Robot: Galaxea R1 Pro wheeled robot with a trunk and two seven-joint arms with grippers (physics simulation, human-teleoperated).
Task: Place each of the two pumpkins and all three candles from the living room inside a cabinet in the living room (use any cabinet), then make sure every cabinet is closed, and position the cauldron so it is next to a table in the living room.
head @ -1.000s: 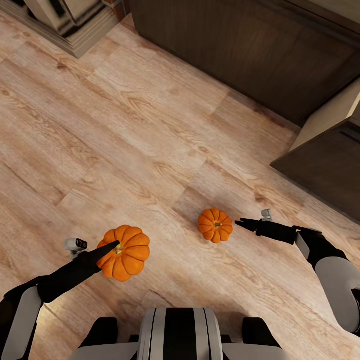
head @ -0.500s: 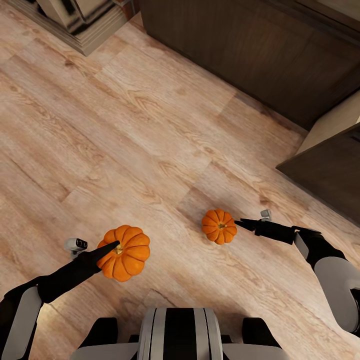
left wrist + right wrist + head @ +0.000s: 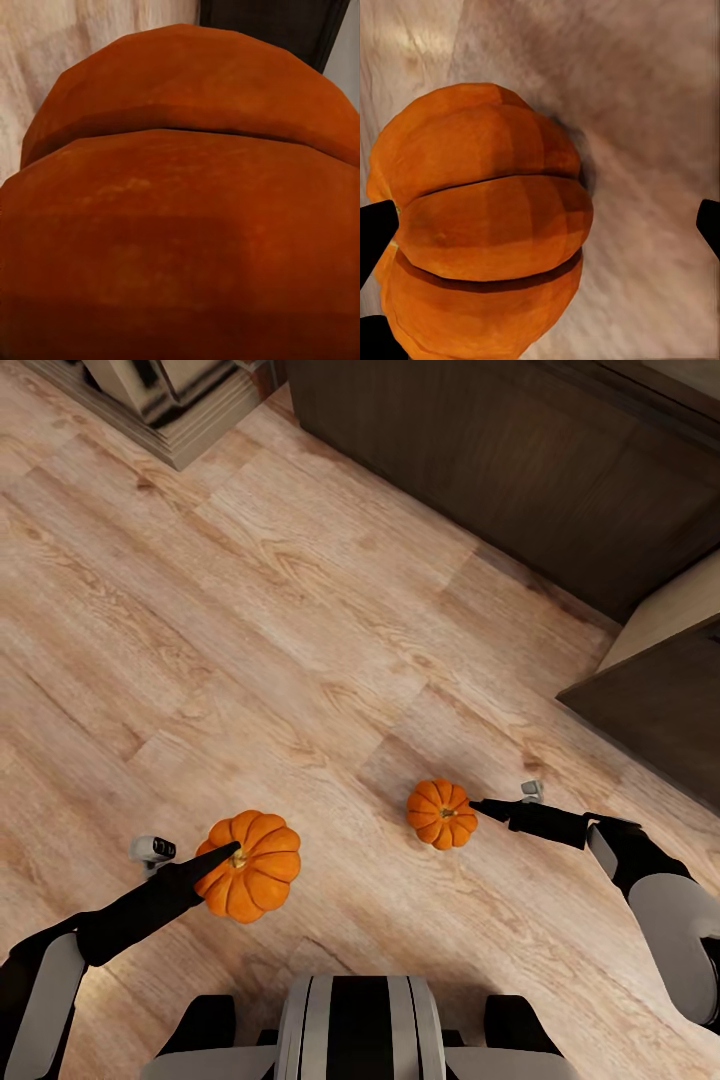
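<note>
Two pumpkins, only the smaller one on the wood floor point(image 3: 300, 660). The larger pumpkin point(image 3: 247, 865) is held by the left gripper point(image 3: 228, 851). The smaller pumpkin point(image 3: 441, 813) is met by the right gripper point(image 3: 480, 805), fingers spread apart. The dark cabinet point(image 3: 520, 470) is seen beyond.

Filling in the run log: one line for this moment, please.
left gripper: holding near pumpkin | right gripper: open beside far pumpkin | only far pumpkin on floor | cabinet ahead

The near pumpkin point(image 3: 187, 225) overflows the left wrist view's edges; the cabinet point(image 3: 520, 470) is cut off.
</note>
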